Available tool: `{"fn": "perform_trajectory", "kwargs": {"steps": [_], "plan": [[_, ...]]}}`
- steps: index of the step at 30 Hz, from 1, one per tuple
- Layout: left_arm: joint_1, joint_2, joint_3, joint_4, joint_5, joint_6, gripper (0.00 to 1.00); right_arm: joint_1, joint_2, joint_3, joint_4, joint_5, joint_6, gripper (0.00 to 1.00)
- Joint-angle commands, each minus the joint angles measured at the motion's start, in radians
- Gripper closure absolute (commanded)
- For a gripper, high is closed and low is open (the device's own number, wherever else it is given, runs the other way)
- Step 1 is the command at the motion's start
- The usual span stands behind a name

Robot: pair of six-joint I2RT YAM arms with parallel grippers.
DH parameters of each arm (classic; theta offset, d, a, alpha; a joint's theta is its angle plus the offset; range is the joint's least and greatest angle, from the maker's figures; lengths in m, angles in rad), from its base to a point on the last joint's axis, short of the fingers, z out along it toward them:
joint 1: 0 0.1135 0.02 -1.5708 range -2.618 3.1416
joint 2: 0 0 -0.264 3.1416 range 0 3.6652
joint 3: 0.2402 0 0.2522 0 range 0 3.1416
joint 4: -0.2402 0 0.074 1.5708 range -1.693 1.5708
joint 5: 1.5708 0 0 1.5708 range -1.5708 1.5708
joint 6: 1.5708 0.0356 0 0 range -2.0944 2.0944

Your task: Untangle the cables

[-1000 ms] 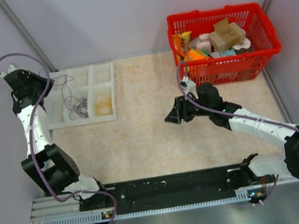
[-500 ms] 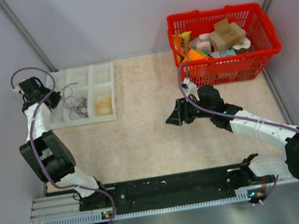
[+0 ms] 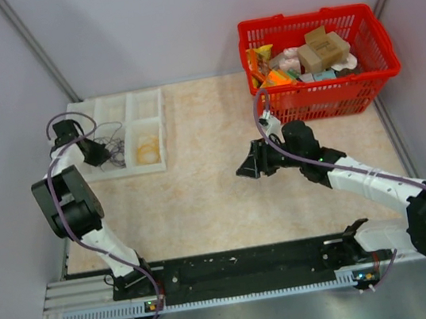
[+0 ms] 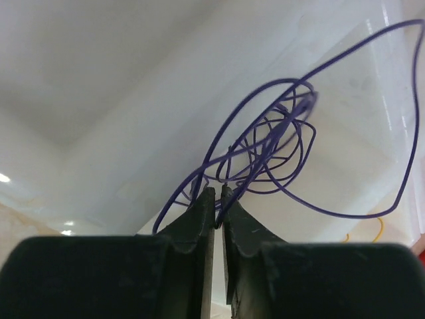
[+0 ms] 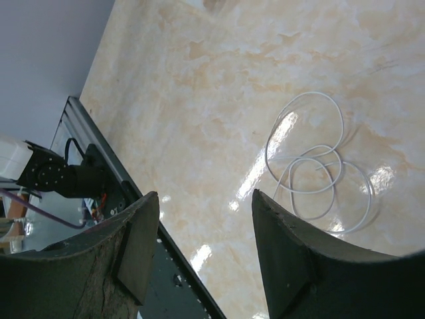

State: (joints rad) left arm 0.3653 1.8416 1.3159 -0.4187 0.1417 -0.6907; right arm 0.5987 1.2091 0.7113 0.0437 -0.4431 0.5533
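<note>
A tangle of thin dark purple cables [image 4: 269, 143] lies in a compartment of the white tray [image 3: 163, 127]; in the top view the cables [image 3: 117, 147] sit in the tray's middle-left cell. My left gripper [image 4: 216, 194] is shut on one purple strand at the tangle's near edge; from above the left gripper [image 3: 105, 155] is down inside that cell. Yellowish cables [image 3: 147, 149] lie in the cell to the right, and a bit of them [image 4: 373, 231] shows in the left wrist view. A whitish cable [image 5: 319, 166] lies looped on the table ahead of my open, empty right gripper [image 5: 206, 196], which hovers mid-table [image 3: 245, 169].
A red basket [image 3: 319, 63] full of packages stands at the back right, just behind the right arm. The black mounting rail [image 3: 237, 268] runs along the near edge. Grey walls close in the left and right sides.
My left arm has swung from beyond the tray's far left corner inward and down into the cell with the dark cables. The right arm has not moved.
</note>
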Motion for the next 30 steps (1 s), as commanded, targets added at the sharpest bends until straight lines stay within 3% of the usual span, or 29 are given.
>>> {"fn": "perform_trajectory", "kwargs": {"steps": [1,5,11,18,22,24,25,27,30], "plan": [[-0.009,0.053,0.005,0.032,0.05,-0.052,0.85,-0.014,-0.04,-0.01,0.039,-0.002,-0.006,0.42],[-0.011,0.061,0.011,-0.008,0.073,-0.052,0.63,-0.019,-0.059,-0.018,0.033,0.004,-0.007,0.42],[-0.011,-0.131,-0.073,-0.018,0.013,-0.027,0.31,-0.023,-0.046,-0.006,0.03,-0.022,-0.01,0.42],[-0.009,-0.254,-0.032,-0.04,0.021,0.034,0.33,-0.023,-0.057,-0.006,0.028,-0.029,0.0,0.42],[-0.012,-0.171,0.139,-0.112,0.018,0.066,0.34,-0.023,-0.056,-0.006,0.033,-0.025,0.003,0.42],[-0.012,-0.107,0.227,-0.103,0.038,0.082,0.47,-0.023,-0.052,-0.003,0.038,-0.025,0.005,0.42],[-0.011,-0.081,0.242,-0.059,0.057,0.086,0.48,-0.023,-0.048,0.0,0.038,-0.025,0.005,0.42],[-0.011,-0.041,0.273,0.016,0.081,0.088,0.43,-0.023,-0.04,0.016,0.036,-0.029,0.004,0.42],[-0.022,0.025,0.334,0.057,0.006,0.095,0.27,-0.025,-0.04,0.03,0.022,-0.026,-0.004,0.42]]}}
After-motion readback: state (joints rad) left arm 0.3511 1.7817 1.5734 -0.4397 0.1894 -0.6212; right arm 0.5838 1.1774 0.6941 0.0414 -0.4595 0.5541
